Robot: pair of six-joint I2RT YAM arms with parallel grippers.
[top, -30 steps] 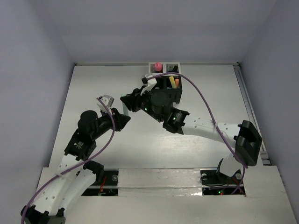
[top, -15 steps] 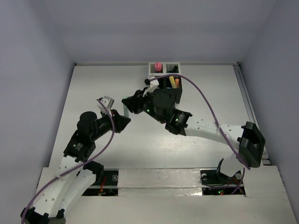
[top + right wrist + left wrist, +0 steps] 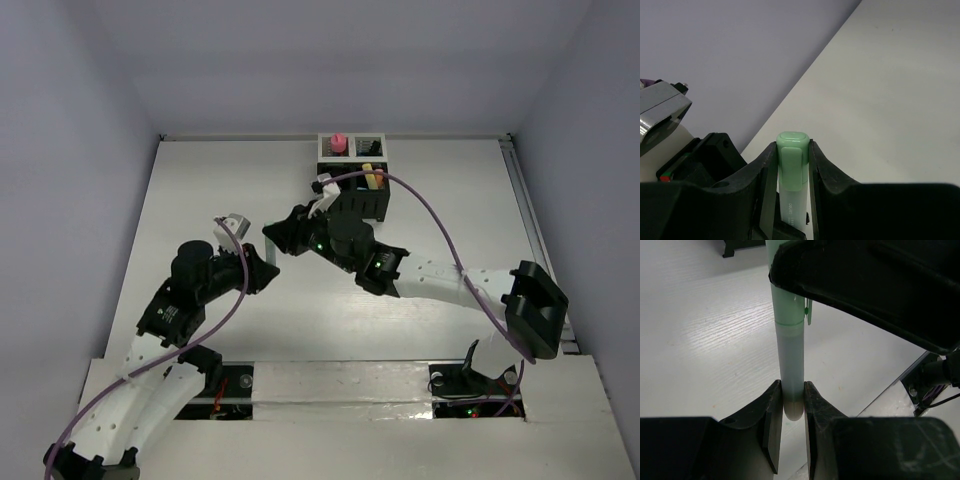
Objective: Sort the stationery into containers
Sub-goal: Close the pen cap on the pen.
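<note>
Left gripper [image 3: 791,401] is clamping the grey tail end of the green marker [image 3: 790,355], off the table [image 3: 700,340], mid-workspace. Right gripper [image 3: 791,150] is pinching the marker's green cap end. Organizer [image 3: 372,205] is sitting just behind them, pink tube [image 3: 338,142] standing in its back-left compartment.

The capped end of the green pen [image 3: 789,360] lay hidden behind the right arm's fingers [image 3: 875,285] in the left wrist view. The right wrist view's bottom edge cut off its barrel. From above, that arm covered part of the organizer [image 3: 352,138], whose contents included a pink tube.
</note>
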